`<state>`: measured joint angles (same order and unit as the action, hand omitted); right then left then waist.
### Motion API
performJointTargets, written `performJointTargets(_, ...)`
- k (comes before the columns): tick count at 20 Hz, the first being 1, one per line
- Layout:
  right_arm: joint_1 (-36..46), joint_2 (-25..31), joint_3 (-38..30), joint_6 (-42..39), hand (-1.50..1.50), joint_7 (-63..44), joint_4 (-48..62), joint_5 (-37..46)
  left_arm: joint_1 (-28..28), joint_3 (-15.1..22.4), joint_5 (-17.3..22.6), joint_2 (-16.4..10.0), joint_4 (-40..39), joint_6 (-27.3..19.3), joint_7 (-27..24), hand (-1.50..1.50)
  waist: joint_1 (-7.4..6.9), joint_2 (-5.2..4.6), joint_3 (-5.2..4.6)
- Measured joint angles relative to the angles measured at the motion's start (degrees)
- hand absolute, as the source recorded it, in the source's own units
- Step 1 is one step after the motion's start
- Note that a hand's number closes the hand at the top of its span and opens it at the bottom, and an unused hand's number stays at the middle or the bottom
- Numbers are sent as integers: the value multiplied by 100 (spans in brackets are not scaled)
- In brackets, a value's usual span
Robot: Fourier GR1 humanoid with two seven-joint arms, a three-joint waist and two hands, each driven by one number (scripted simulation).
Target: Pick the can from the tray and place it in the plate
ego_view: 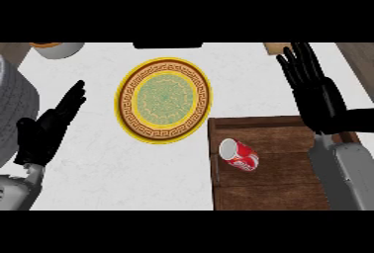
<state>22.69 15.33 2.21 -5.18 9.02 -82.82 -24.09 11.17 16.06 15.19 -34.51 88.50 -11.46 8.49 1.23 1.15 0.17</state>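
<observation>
A red and white can point(240, 154) lies on its side near the left edge of a dark wooden tray point(281, 192) at the lower right. A round plate point(164, 100) with a yellow rim, brown patterned band and green centre sits on the white counter, left of and beyond the tray. My right hand point(315, 91) is open with straight fingers pointing away, above the tray's far right corner, right of and beyond the can and apart from it. My left hand point(50, 127) rests open at the left edge, fingers up, holding nothing.
A pale bowl point(58, 48) stands at the far left corner. A grey rounded object point(15, 106) shows along the left edge. A dark object point(168, 45) sits at the counter's far edge, and a small tan object point(274, 47) lies far right.
</observation>
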Motion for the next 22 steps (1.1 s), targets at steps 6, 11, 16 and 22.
performJointTargets(6, 524, 251, 1365, -1374, 150, -1177, 436, 162, 145, -71, 102, 219, -66, -40, -36, 0, -585, -223, -50)
performJointTargets(11, 1336, 814, 2035, -2453, -150, -1135, 917, 951, 114, -78, 252, 541, -265, -145, 22, 0, -682, -213, -62)
performJointTargets(16, 1793, 1127, 2320, -3988, -150, -712, 1942, 1024, 88, -132, 285, 804, -572, -224, -88, 0, -522, -239, -27)
performJointTargets(22, 2429, 1464, 2805, -4887, -150, -69, 2284, 1872, 124, -234, 297, 932, -799, -216, -143, 0, -412, -213, -13)
